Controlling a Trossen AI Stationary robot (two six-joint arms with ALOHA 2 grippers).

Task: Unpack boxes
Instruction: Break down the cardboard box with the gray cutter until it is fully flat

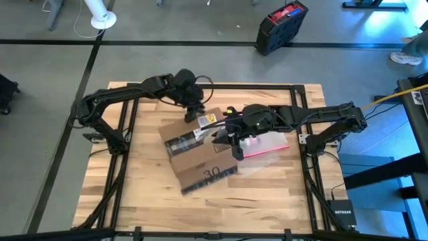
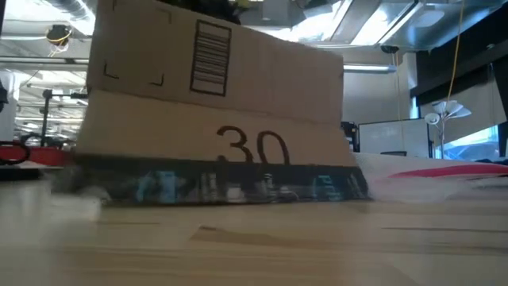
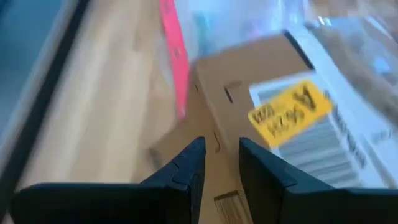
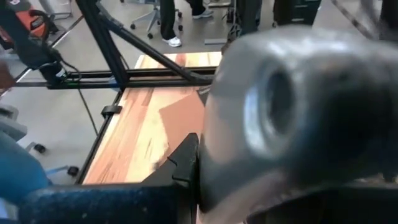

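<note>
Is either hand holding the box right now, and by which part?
Left hand pinches the box by a thin cardboard edge near the yellow sticker. Right hand is at the box's right side; its hold cannot be told.

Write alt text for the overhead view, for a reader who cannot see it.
Seen from above, a brown cardboard box lies askew mid-table, the left gripper at its far edge and the right gripper at its right side. A clear pouch with a pink edge lies beside it.

Two black jointed arms, black cables, angular dark fingers
</note>
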